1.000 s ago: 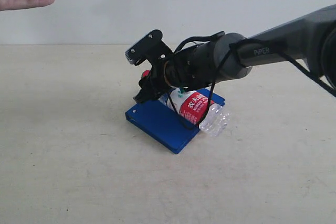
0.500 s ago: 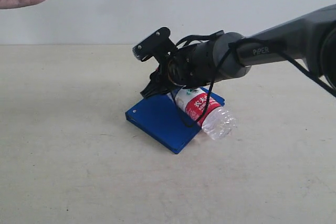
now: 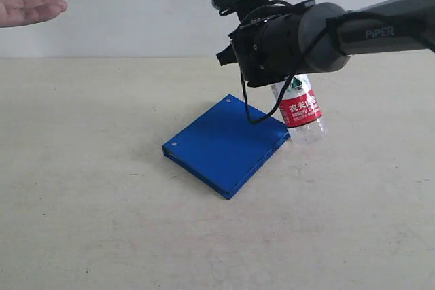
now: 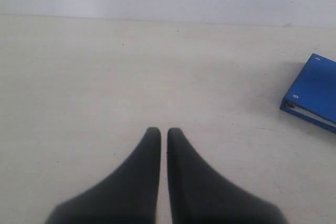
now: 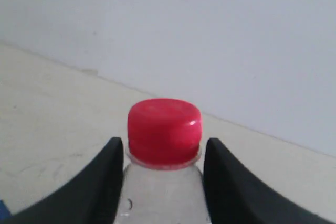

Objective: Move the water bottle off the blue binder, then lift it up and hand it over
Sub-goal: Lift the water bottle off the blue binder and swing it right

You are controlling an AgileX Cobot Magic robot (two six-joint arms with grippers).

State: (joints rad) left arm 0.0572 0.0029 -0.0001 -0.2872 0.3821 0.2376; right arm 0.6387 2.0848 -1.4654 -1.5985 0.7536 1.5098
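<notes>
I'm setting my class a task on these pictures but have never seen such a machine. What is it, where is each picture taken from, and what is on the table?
It is a robot with two arms, each ending in a two-fingered gripper. The wide picture comes from a camera off the arms; the other two from cameras on the wrists. A blue binder lies flat on the table. The right gripper is shut on a water bottle just below its red cap, holding it nearly upright beside the binder. The left gripper is shut and empty. A person's open hand shows at the wide picture's top left.
</notes>
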